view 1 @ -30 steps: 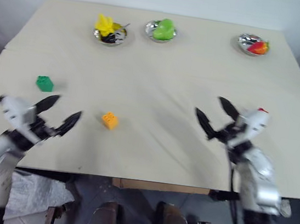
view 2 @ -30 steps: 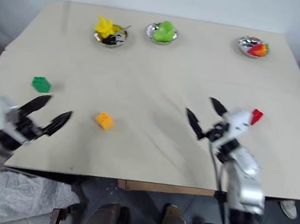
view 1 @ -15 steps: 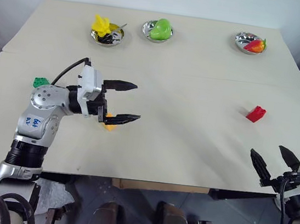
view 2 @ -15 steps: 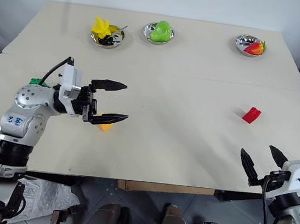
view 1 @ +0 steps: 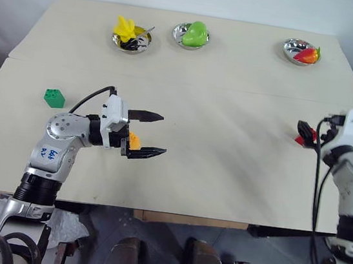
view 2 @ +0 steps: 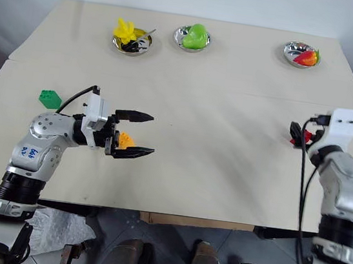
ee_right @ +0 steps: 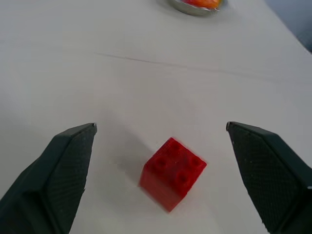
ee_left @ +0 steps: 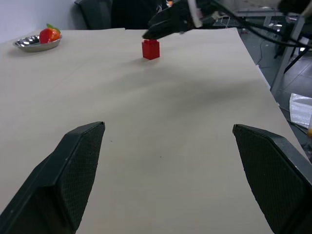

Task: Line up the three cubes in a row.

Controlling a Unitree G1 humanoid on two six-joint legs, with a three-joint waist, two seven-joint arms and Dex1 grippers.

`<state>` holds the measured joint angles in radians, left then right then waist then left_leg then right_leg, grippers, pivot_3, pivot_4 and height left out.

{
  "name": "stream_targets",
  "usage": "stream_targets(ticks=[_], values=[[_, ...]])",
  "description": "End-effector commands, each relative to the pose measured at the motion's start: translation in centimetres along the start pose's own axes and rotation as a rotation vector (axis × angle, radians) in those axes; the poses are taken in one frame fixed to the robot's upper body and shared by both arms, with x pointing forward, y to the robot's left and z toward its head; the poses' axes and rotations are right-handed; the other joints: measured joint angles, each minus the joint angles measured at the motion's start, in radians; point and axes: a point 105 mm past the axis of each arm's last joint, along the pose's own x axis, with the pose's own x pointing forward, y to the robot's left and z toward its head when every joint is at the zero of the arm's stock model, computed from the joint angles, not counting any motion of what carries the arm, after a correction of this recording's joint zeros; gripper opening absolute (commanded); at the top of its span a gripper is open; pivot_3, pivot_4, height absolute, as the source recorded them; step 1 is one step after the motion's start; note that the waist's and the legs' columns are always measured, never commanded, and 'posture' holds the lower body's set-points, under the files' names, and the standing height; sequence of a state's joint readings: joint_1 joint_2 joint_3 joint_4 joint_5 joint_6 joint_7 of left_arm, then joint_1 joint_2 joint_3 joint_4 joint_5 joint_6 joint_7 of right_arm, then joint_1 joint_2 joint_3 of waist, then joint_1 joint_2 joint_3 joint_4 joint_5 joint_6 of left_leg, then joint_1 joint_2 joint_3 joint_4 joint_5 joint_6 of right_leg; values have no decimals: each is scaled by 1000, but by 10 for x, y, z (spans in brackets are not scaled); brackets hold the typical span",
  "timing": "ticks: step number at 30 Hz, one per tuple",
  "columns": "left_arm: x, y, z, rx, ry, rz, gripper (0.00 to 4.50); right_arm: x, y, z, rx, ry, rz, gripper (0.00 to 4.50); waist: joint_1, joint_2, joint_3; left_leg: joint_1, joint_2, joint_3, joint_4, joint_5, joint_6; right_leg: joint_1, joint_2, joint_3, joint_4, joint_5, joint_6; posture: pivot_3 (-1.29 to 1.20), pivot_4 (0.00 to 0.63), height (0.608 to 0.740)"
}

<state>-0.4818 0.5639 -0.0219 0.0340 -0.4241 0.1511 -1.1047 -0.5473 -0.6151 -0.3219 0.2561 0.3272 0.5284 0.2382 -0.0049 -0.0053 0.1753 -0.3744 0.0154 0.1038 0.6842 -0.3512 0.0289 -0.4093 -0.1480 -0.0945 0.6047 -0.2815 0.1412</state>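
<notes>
The green cube (view 1: 54, 98) sits alone at the table's left. Partly hidden by the roots of my left gripper's fingers is the orange-yellow cube (view 1: 134, 141). My left gripper (view 1: 153, 134) is open and points to the right, level over the table, with nothing between its fingertips (ee_left: 80, 161). The red cube (ee_right: 173, 173) lies at the right, studs up. My right gripper (ee_right: 161, 127) is open and reaches it from the near side, its fingers wide to either side of the cube. The head views show only a sliver of the red cube (view 1: 300, 140).
Three steel bowls stand along the far edge, holding yellow food (view 1: 130, 35), green food (view 1: 190, 35) and red food (view 1: 302, 53). A seam (view 1: 221, 89) crosses the table (view 1: 223, 171). A wide bare stretch lies between the two grippers.
My right arm has swung from the table's front edge up to the red cube. The left gripper has edged to the right, its fingertips now past the orange-yellow cube. Both stay open.
</notes>
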Motion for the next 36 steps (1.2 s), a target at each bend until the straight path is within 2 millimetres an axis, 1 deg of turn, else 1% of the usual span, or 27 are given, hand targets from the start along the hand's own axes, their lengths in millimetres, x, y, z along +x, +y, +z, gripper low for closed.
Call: stream_targets(ticks=[1,4,8,12,16,19,22,23,24,25,26,27,29,30,31,32,33,36], values=[[-2,-3,8,47,-6,17,4481,2,-8,4,-17,3,-127,4500,3,0,0,0,0,-1,0,0,0,0,0,-1,0,0,0,0,150,740],[-3,-4,8,43,-6,28,4481,3,-8,-3,-43,8,-196,4500,4,0,0,-3,0,-2,0,0,0,0,-1,-4,0,0,0,0,150,740],[-3,-5,8,42,-7,29,4481,4,-8,-24,4,67,-249,4500,0,0,0,-3,-1,-2,0,0,0,0,-1,-4,0,0,0,0,150,740],[-2,-6,9,56,0,15,4481,1,-12,-30,-1,73,-292,4500,-1,0,0,-3,-1,-2,0,0,0,0,-1,-7,0,0,0,0,150,740],[-4,-1,12,70,-5,36,4500,-1,-7,-36,59,72,-287,3672,-3,0,0,-3,-1,-1,0,1,-1,0,-1,-7,-1,0,0,0,150,740],[-5,0,13,72,-5,42,4500,-2,1,-38,80,76,-255,2607,-4,0,0,-3,-1,-2,0,1,-1,0,0,-7,-1,0,0,0,150,740],[-8,2,13,76,-3,52,4500,-1,8,-28,93,31,-204,1577,-8,1,0,-3,-1,-2,0,1,-1,0,0,-7,0,0,0,0,150,740],[-9,3,14,77,-3,57,4500,-1,12,-23,101,10,-171,1422,-8,1,0,-3,-1,-2,0,1,-1,0,0,-7,0,0,0,0,150,740],[-9,3,14,78,-3,59,4500,-1,15,-20,106,-3,-149,1427,-8,1,0,-3,-1,-2,0,1,-1,0,0,-7,0,0,0,0,150,740],[-11,3,14,78,0,65,4500,-1,34,-12,76,-21,6,1427,-9,1,0,-3,-1,-2,0,1,-1,0,0,-7,0,0,0,0,150,740],[-14,3,14,77,2,71,4500,-6,59,-4,14,-38,211,1427,-9,1,0,-3,-1,-2,0,1,-1,0,0,-7,0,0,0,0,150,740],[-17,3,14,74,4,73,4500,-15,83,-1,-58,-40,409,1427,-9,1,0,-3,-1,-3,0,1,-1,0,0,-7,-1,0,0,0,150,740],[-21,2,13,68,9,69,4500,-31,109,2,-182,-58,672,1427,-10,1,0,-3,-1,-4,0,1,-1,0,0,-7,-2,0,0,0,150,740],[-24,0,11,59,19,64,4500,-45,124,4,-264,-84,856,1427,-11,1,0,-3,-1,-4,0,1,-1,0,0,-8,-2,0,0,0,150,740],[-25,0,10,52,26,60,4500,-55,132,4,-321,-98,982,1427,-11,1,0,-3,-1,-4,0,1,-1,1,0,-8,-3,0,0,0,150,740],[-27,0,8,48,33,58,4500,-60,135,3,-362,-99,1058,1427,-11,1,0,-3,-1,-4,0,1,-1,1,0,-8,-3,0,0,0,150,740],[-29,0,6,45,41,60,4500,-60,136,3,-389,-100,1097,1427,-11,1,0,-3,-1,-4,0,1,-1,2,1,-8,-4,0,0,0,150,740],[-36,0,-3,33,76,72,4500,-52,145,-7,-543,-59,1260,1427,-18,1,1,-3,-1,-4,1,1,-1,2,0,-9,-4,0,1,0,150,740]])
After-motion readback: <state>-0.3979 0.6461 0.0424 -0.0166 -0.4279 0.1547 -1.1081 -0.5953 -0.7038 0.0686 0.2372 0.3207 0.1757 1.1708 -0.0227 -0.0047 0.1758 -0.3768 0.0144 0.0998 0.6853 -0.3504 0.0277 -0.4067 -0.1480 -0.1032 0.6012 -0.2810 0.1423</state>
